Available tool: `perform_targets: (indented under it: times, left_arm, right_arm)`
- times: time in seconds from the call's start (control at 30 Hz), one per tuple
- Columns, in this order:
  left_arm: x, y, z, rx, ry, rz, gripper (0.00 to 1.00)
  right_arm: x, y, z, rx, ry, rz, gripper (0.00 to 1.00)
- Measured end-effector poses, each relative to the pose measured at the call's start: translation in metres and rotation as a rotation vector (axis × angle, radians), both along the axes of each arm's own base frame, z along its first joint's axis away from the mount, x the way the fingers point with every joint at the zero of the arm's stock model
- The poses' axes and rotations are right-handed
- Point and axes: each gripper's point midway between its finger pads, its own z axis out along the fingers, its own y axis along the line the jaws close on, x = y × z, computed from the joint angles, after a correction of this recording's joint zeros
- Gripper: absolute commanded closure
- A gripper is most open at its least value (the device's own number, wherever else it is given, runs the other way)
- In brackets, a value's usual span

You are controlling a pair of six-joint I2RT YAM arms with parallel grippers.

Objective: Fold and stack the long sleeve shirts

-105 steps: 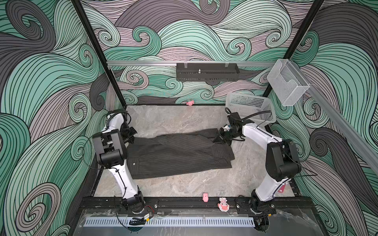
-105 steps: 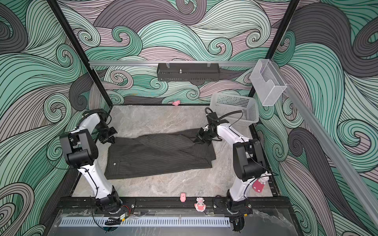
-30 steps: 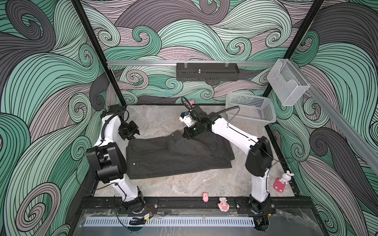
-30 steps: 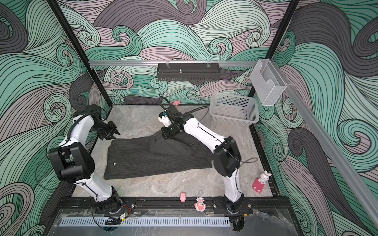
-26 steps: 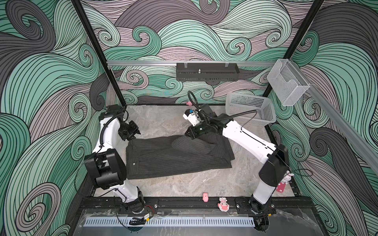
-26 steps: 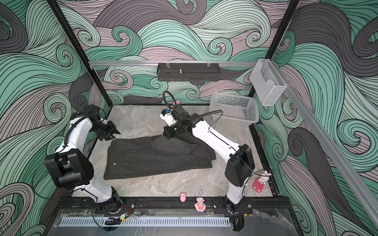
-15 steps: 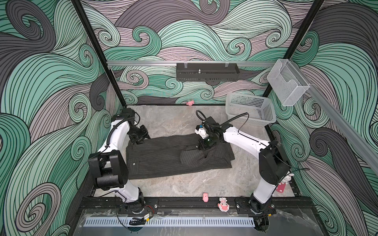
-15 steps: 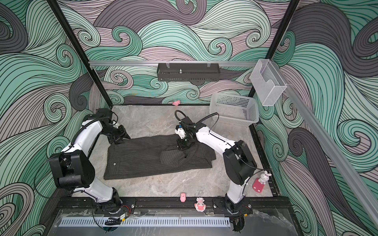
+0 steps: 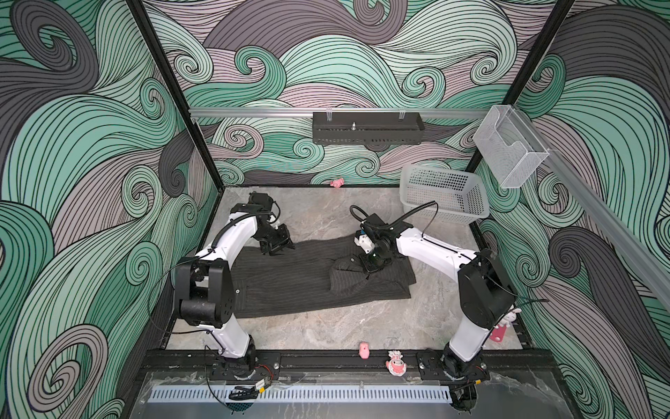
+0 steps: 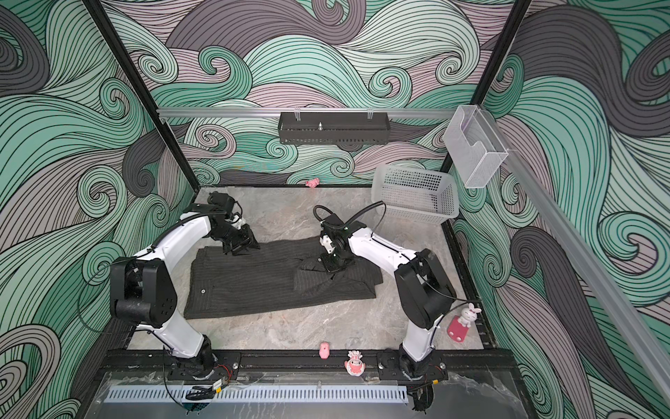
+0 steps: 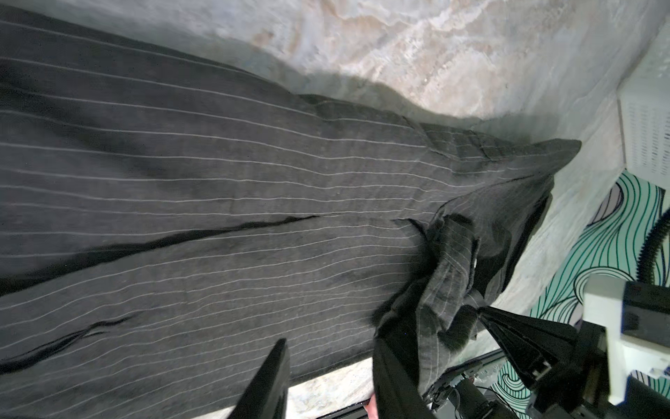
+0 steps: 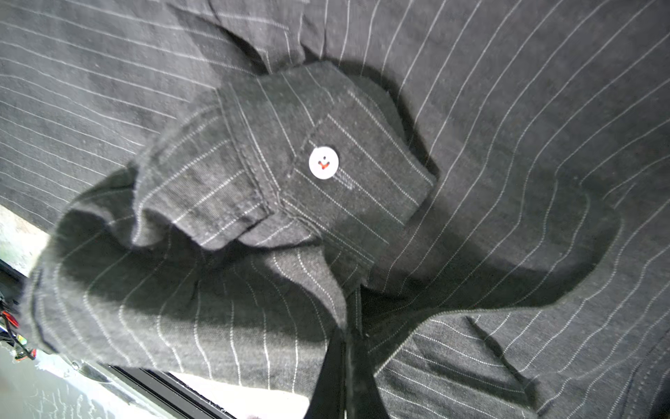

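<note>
One long sleeve shirt [image 9: 290, 286] [image 10: 250, 286] of dark charcoal cloth with pale pinstripes lies spread across the marble table in both top views. My right gripper [image 9: 369, 266] [image 10: 331, 266] is shut on a fold of its sleeve, low over the shirt's right part. In the right wrist view the shut gripper [image 12: 348, 362] pinches cloth just behind the cuff with a white button [image 12: 323, 162]. My left gripper [image 9: 278, 247] [image 10: 243, 246] hovers open over the shirt's far left edge. In the left wrist view this gripper [image 11: 328, 366] holds nothing, with the striped cloth [image 11: 217, 181] below it.
A white mesh basket [image 9: 444, 197] stands at the back right. A clear holder [image 9: 509, 152] and a black tray [image 9: 366, 128] hang on the rails. Small pink toys [image 9: 363, 350] sit on the front edge, another [image 9: 337, 182] lies by the back wall, and a bunny figure [image 10: 466, 319] stands at the right.
The right gripper carried the sleeve from the far middle rightwards and forwards, down onto the shirt's body. The left gripper moved right, from beside the shirt to over its far left edge.
</note>
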Motion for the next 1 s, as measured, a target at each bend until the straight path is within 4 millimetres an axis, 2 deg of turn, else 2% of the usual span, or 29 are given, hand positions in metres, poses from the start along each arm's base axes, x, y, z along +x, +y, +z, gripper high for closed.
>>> perform_targets:
  times: [0.1,0.2,0.23,0.33,0.47,0.6,0.73,0.83,1.0]
  left_arm:
    - [0.0,-0.018,-0.01,-0.025,0.021,-0.027,0.58]
    - [-0.002,-0.032,-0.02,-0.045,0.039,-0.045,0.58]
    - [-0.003,-0.038,-0.023,-0.053,0.044,-0.052,0.58]
    - [-0.003,-0.05,-0.028,-0.073,0.053,-0.065,0.58]
    - [-0.002,-0.061,-0.035,-0.09,0.062,-0.081,0.58]
    - [-0.003,-0.069,-0.034,-0.11,0.059,-0.094,0.58]
    - [-0.005,-0.081,-0.036,-0.141,0.067,-0.116,0.58]
    - [-0.011,-0.098,-0.045,-0.159,0.088,-0.155,0.58]
    - [-0.02,-0.133,-0.059,-0.209,0.113,-0.218,0.57]
  right_arm:
    - [-0.013,-0.01,-0.012,-0.031,0.036,-0.003,0.88]
    - [-0.022,-0.016,-0.017,-0.04,0.058,-0.008,0.63]
    - [-0.024,-0.016,-0.015,-0.034,0.057,-0.009,0.58]
    - [-0.02,-0.01,-0.001,0.017,0.021,-0.012,0.48]
    - [-0.003,0.01,0.029,0.117,-0.053,-0.021,0.38]
    - [0.02,0.029,0.045,0.18,-0.099,-0.029,0.35]
    - [0.036,0.039,0.032,0.186,-0.083,-0.047,0.35]
    - [0.037,0.031,0.02,0.167,-0.052,-0.079,0.36]
    - [0.043,0.001,0.019,0.164,-0.049,-0.174,0.37]
